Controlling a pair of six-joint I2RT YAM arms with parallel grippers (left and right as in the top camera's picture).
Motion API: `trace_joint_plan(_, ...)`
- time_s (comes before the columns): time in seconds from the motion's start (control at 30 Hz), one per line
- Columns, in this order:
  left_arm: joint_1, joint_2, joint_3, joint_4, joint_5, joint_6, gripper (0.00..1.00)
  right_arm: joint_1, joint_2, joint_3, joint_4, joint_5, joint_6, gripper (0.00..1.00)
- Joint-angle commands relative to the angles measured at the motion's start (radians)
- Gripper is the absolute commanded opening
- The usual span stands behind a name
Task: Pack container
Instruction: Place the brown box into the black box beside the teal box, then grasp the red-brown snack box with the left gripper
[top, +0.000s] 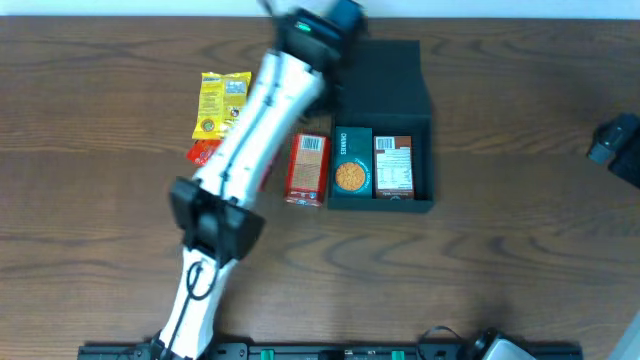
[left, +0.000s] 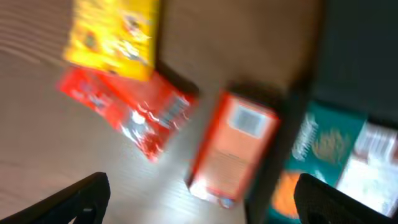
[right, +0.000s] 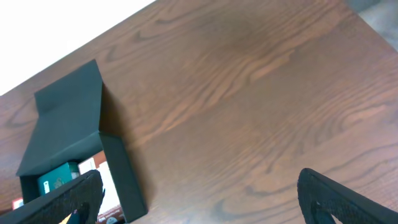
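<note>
Between left jaws: nothing, spread wide over orange box (left: 233, 149) | right jaws: spread, empty, well apart | container (top: 385, 90): lid back, worktop (top: 520, 250) centre, teal box (top: 351, 165) inside | risk: orange box sits just beside container wall; finger may snag wall, shove container.

Red packet (top: 203, 152) behind left arm (top: 262, 115), half hidden
</note>
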Motion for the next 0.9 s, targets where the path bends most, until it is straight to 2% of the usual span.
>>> trace_joint_plan(0.0, 0.016, 0.009, -0.015, -0.079, -0.023, 0.033, 0.98, -0.008, -0.004, 0.006, 0.006, -0.031, -0.015, 0.99)
trace_joint_plan(0.33, -0.038, -0.008, -0.237, -0.04, 0.001, 0.002, 1.0, 0.006, -0.004, 0.006, 0.009, -0.065, -0.058, 0.99)
trace_joint_plan(0.5, -0.043, -0.13, -0.392, 0.024, -0.045, 0.02, 1.0, 0.006, -0.002, 0.006, 0.013, -0.065, -0.058, 0.99)
trace_joint_plan(0.6, -0.043, -0.275, -0.658, 0.21, -0.025, 0.034, 1.0, 0.006, 0.011, 0.006, 0.019, -0.066, -0.058, 0.99)
trace_joint_plan(0.67, -0.041, -0.366, -0.847, 0.37, 0.042, 0.048, 1.0, 0.012, 0.024, 0.006, 0.02, -0.067, -0.058, 0.99)
trace_joint_plan(0.87, -0.037, -0.422, -1.118, 0.62, 0.188, 0.063, 0.97, 0.032, 0.056, 0.006, 0.012, -0.103, -0.081, 0.99)
